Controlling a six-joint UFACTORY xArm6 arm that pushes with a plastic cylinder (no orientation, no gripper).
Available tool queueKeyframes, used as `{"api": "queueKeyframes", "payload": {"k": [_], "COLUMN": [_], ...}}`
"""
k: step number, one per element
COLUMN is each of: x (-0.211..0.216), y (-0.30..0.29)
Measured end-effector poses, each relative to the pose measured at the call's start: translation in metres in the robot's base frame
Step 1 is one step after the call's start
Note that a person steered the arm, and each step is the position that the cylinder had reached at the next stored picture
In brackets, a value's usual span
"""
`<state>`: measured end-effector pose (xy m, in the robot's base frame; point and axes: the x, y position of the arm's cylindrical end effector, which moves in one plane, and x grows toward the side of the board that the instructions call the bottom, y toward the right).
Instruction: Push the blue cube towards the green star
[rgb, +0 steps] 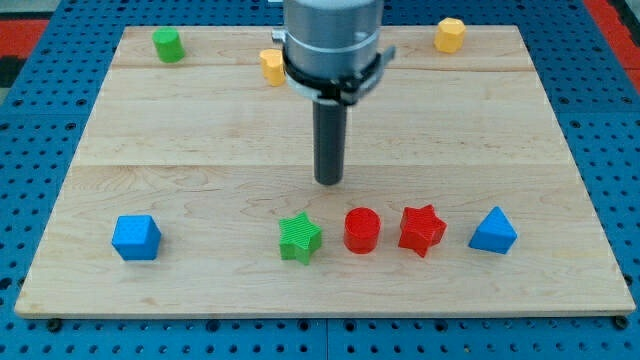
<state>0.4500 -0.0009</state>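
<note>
My tip (329, 181), the lower end of the straight dark rod that serves as the tool, stands on the counter (200, 130) near the middle of the frame. It is a plain rod with nothing to open or close, it holds nothing, and it touches no block.

The blue cube (136, 238) lies well away to the lower left of my tip, close to the counter's lower-left corner. The green star (300, 238) sits just below and slightly left of my tip, roughly level with the cube, so the cube must travel toward the frame's right to reach it. As I judge it, the tip is on the wrong side: it would first have to get around to the cube's left face.

The cube is bright blue, sits slightly turned, and stands alone with bare wood between it and the star.

Right of the star runs a row: red cylinder (362, 230), red star (421, 230), blue triangular block (493, 232).
</note>
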Motion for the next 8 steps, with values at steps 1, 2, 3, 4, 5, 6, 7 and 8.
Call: {"api": "queueKeyframes", "payload": {"k": [1, 2, 3, 4, 5, 6, 7, 8], "x": [-0.03, -0.039, -0.011, 0.019, 0.057, 0.085, 0.103, 0.114], "y": [-0.022, -0.066, -0.131, -0.176, -0.224, -0.223, -0.192, -0.19]}}
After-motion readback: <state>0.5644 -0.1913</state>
